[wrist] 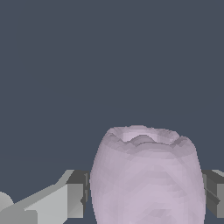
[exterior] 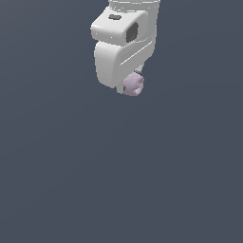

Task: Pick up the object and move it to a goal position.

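Gripper [exterior: 134, 81] clamped on lumpy lilac ball [exterior: 133, 85]
Fingers [wrist: 77, 194] press both sides; bg flat slate-grey w/ no visible edges, probably the floor.

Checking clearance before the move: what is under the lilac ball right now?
Under the lilac ball only the plain dark background shows in both views. The gripper fingers sit at its sides. The ball covers its own underside in the wrist view.
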Motion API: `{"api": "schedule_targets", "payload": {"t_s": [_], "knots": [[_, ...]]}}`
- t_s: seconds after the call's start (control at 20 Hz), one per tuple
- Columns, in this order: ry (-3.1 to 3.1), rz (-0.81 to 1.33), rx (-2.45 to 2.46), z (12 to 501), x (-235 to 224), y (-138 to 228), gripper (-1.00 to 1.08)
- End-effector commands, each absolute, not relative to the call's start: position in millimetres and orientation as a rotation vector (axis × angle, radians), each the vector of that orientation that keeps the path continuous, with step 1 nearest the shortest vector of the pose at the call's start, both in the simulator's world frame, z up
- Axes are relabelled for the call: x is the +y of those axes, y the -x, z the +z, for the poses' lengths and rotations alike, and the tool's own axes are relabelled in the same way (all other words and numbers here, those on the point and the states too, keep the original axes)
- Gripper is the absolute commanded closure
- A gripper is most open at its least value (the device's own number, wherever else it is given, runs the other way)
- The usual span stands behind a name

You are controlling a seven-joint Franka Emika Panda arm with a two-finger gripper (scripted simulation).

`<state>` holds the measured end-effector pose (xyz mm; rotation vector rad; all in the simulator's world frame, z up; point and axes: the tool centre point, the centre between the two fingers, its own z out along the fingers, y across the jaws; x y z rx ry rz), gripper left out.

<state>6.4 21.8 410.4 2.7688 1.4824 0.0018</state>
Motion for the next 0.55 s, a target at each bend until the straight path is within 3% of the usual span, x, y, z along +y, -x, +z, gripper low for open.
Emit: {"api": "schedule_targets", "payload": {"t_s": [0.0, 0.5], "knots": [[-2.771, 0.000, 1.481, 425, 26, -6, 1.08], [-2.771, 0.000, 1.480, 446, 33, -6, 1.08]]}}
